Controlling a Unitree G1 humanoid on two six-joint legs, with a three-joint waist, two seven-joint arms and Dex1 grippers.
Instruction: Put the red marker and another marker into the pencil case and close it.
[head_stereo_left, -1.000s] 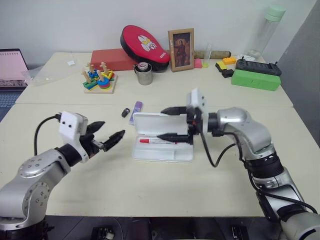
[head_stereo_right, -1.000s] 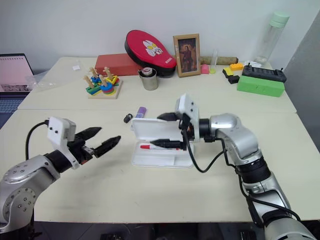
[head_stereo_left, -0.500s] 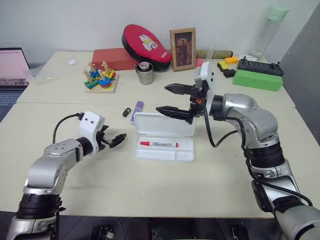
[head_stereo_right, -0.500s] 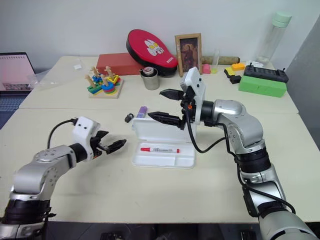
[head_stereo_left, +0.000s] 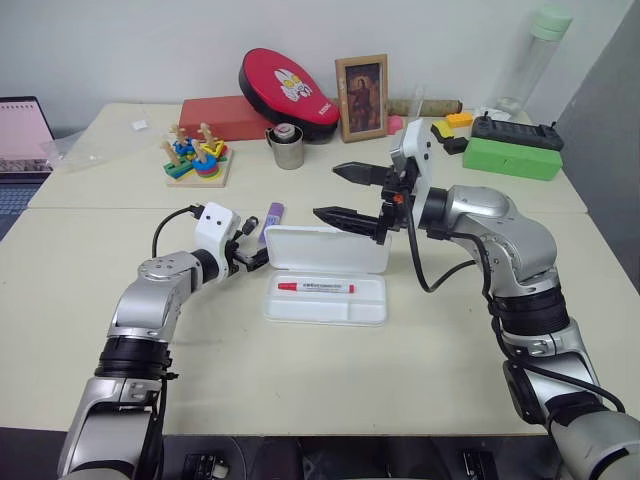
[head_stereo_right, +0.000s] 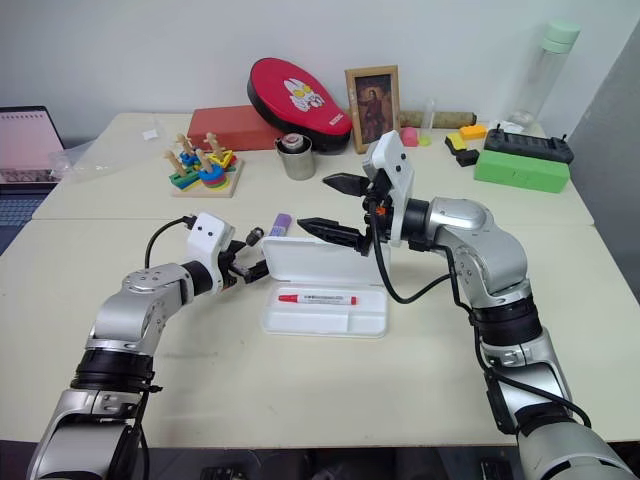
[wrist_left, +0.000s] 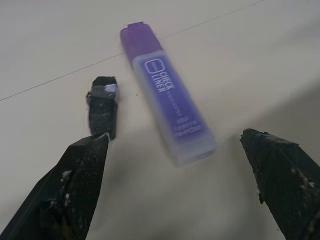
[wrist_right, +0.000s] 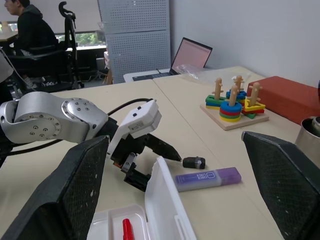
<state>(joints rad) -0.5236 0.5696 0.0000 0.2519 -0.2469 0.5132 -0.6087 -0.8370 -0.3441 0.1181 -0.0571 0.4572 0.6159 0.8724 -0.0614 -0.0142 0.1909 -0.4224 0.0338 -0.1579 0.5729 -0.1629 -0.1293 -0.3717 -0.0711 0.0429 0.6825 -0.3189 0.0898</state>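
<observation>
Left gripper (head_stereo_right: 248, 267): jaws spread wide, holding nothing. It hangs low over the table (head_stereo_left: 300, 380) at the left end of the pencil case, its fingers pointing toward the purple highlighter. In the left wrist view the two black fingertips (wrist_left: 85, 165) stand far apart, with the highlighter lying on the table between and beyond them, untouched.

Right gripper (head_stereo_left: 350, 195): jaws spread wide, holding nothing. It hovers in the air above the raised lid of the pencil case, fingers pointing toward the robot's left, touching nothing.

Red marker (head_stereo_left: 315, 287): lies flat inside the tray of the pencil case, lengthwise, red cap toward the robot's left.

Purple highlighter (wrist_left: 167, 114): lies flat on the table just behind the left end of the case, outside it. Its label reads "CHECK LINER".

Small black cap (wrist_left: 103, 104): lies on the table just beside the highlighter, apart from it.

Pencil case (head_stereo_left: 330, 305): white, open, the lid standing up along the far edge of the tray.

Behind, well apart: a metal cup (head_stereo_left: 288, 148), a wooden stacking toy (head_stereo_left: 200, 158), a red padded pouch (head_stereo_left: 290, 85), a framed picture (head_stereo_left: 362, 98).
</observation>
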